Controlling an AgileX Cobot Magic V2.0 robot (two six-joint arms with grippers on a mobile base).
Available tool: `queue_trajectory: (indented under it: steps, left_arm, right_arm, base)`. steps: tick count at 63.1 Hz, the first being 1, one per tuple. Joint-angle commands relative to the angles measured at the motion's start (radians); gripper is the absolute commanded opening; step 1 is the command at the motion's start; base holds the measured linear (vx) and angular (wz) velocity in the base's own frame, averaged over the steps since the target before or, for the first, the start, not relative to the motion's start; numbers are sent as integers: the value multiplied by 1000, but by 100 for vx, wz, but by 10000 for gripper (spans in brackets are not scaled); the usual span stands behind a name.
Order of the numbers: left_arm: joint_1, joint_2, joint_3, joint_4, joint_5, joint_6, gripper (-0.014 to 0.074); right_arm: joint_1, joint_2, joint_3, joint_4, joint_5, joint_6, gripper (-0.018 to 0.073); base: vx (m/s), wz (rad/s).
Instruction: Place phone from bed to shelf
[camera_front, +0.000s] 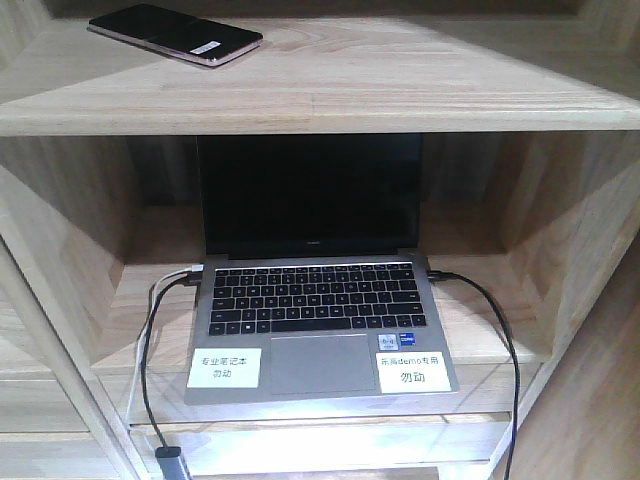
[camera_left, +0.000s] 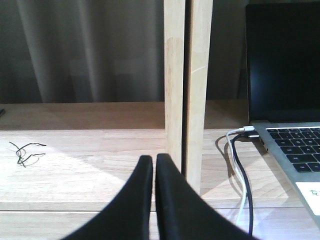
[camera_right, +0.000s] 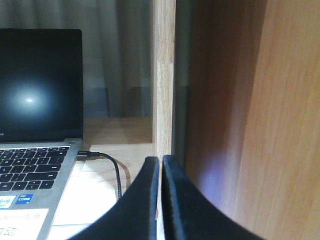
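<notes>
Black fingers of the left tool (camera_left: 154, 172) sit pressed together, empty, low before a shelf (camera_front: 400, 90) upright; right tool (camera_right: 161, 172) likewise closed on nothing beside the laptop (camera_front: 318, 300). Phone (camera_front: 175, 33) already lies flat on the upper board, far left, near the front edge. Judgement: placement looks done; withdrawing well means both arms backing straight out, clear of uprights and cables (camera_front: 505, 340). Phone: thin, glossy black, pinkish rim, small white sticker.
</notes>
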Motion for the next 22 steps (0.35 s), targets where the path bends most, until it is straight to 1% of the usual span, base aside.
queue_trajectory:
  steps: [1,22]
  left_arm:
    - [0,-8,7,-9,-70,0,1]
    - [0,-8,7,-9,-70,0,1]
  right_arm:
    - [-6,-11,12,3,-73,-12,-5]
    - [-6,-11,12,3,-73,-12,-5]
  base:
    - [0,0]
    - [0,0]
